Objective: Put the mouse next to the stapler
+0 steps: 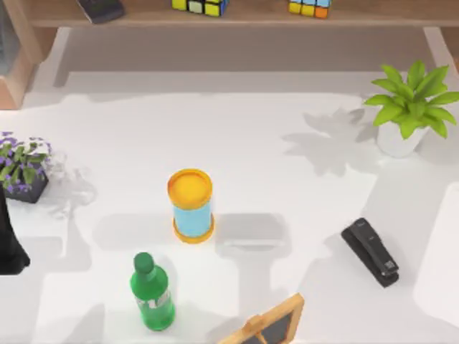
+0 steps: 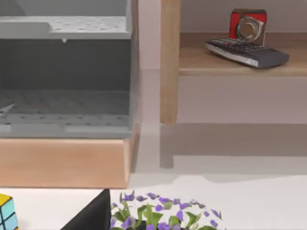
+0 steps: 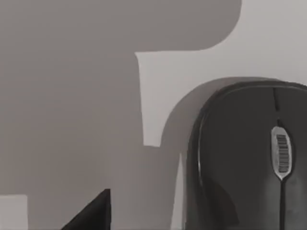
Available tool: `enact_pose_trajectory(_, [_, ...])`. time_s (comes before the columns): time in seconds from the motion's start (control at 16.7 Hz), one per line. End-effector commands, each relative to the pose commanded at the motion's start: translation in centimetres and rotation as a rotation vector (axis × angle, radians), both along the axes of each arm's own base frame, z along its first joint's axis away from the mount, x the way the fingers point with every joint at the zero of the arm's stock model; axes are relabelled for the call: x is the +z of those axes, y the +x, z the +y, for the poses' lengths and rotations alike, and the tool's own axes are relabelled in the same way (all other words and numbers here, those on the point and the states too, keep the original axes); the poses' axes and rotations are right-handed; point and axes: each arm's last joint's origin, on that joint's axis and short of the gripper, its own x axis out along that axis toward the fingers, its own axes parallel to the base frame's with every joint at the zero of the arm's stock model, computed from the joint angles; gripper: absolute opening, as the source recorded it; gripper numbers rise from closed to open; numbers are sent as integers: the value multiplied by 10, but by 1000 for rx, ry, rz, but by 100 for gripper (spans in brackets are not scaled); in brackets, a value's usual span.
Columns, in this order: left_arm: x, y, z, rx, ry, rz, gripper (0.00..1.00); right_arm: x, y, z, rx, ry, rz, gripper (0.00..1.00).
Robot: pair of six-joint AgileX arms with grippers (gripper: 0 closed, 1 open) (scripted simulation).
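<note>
The black stapler [image 1: 370, 252] lies flat on the white table [image 1: 237, 143] at the right, angled towards the front right. The black mouse [image 3: 249, 158], with a grey scroll wheel, rests on the white surface close under the right wrist camera. A dark part of my right gripper [image 3: 91, 213] shows beside it, apart from the mouse. My left arm [image 1: 10, 244] is parked at the table's left edge, and a dark part of its gripper [image 2: 91, 215] shows in the left wrist view.
A yellow-lidded blue can [image 1: 191, 205] stands mid-table, with a green bottle [image 1: 151, 291] in front of it. A small wooden chalkboard [image 1: 269, 324] sits at the front edge. A leafy plant [image 1: 411, 107] stands back right, a purple-flowered pot [image 1: 23, 168] at the left, and a shelf [image 1: 237, 14] runs along the back.
</note>
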Motion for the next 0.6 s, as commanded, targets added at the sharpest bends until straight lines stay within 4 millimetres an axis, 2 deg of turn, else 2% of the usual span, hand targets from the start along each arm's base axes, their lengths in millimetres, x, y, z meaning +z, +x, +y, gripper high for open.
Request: enact_pose_trajectory(0.6, [0, 0, 0, 0, 0, 0, 100, 0, 0, 0, 0, 0, 0, 25])
